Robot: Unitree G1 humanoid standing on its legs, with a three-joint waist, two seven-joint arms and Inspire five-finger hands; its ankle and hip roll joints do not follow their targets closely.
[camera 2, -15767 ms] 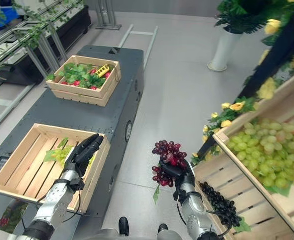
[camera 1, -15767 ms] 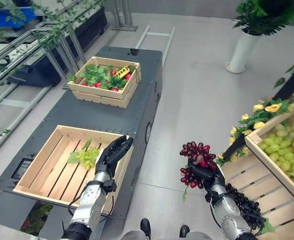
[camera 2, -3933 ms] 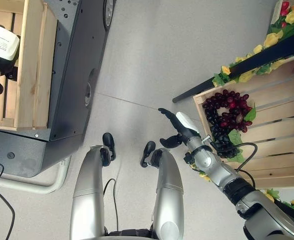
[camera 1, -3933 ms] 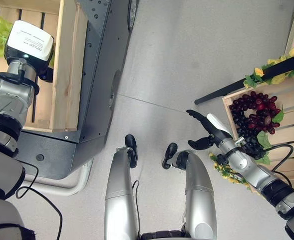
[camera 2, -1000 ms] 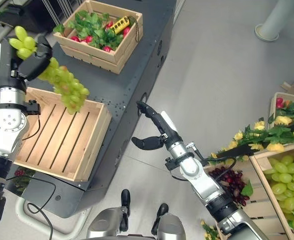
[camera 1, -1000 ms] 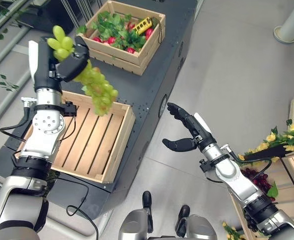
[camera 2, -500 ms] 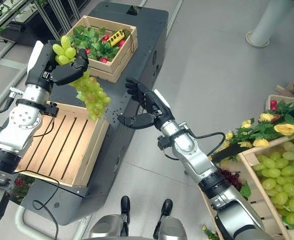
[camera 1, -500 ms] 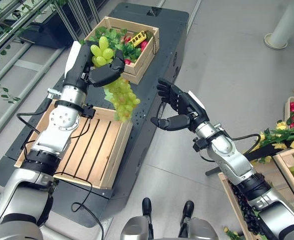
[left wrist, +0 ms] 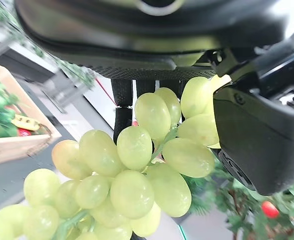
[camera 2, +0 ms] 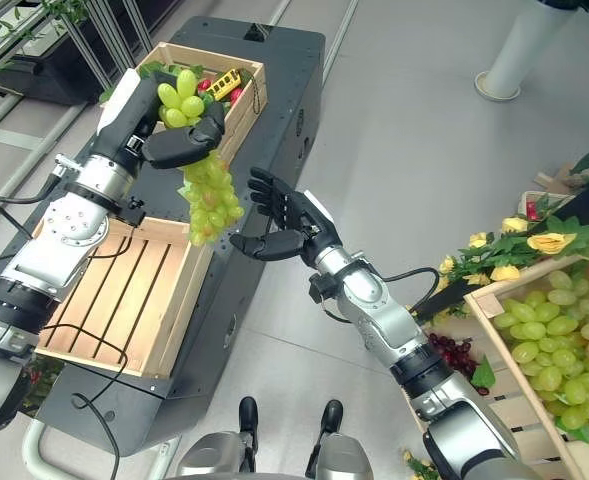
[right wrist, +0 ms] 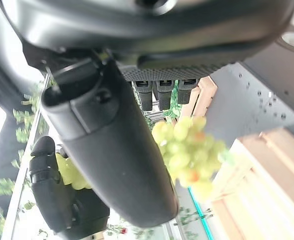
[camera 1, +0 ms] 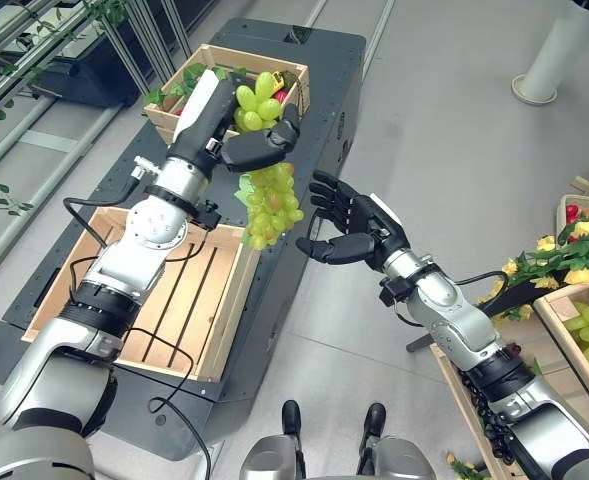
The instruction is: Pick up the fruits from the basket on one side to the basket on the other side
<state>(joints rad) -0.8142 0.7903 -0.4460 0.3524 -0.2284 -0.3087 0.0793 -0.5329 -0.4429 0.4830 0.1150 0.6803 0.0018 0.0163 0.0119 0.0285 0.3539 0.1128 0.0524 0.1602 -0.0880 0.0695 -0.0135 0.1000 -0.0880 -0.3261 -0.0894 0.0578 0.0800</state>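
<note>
A bunch of green grapes (camera 1: 270, 202) hangs in the air from my left hand (camera 1: 246, 142), whose fingers and thumb are curled round its top (left wrist: 137, 145). It dangles just past the right rim of an empty wooden crate (camera 1: 229, 300) on the grey cart. My right hand (camera 1: 359, 228) is open, fingers spread, palm turned to the bunch and a few centimetres to its right. In the right wrist view the grapes (right wrist: 186, 150) show past that hand's straight fingers.
A second crate (camera 1: 224, 52) with leaves and red fruit stands at the far end of the grey cart (camera 1: 319, 120). Wooden crates at the right hold green grapes (camera 2: 554, 350) and dark grapes (camera 2: 459, 358), with yellow flowers (camera 2: 519, 245) above. A white pot (camera 1: 564, 50) stands far right.
My left hand has carried the green grapes to the right, off the empty crate and up to my right hand. The right hand has come a little closer to the bunch.
</note>
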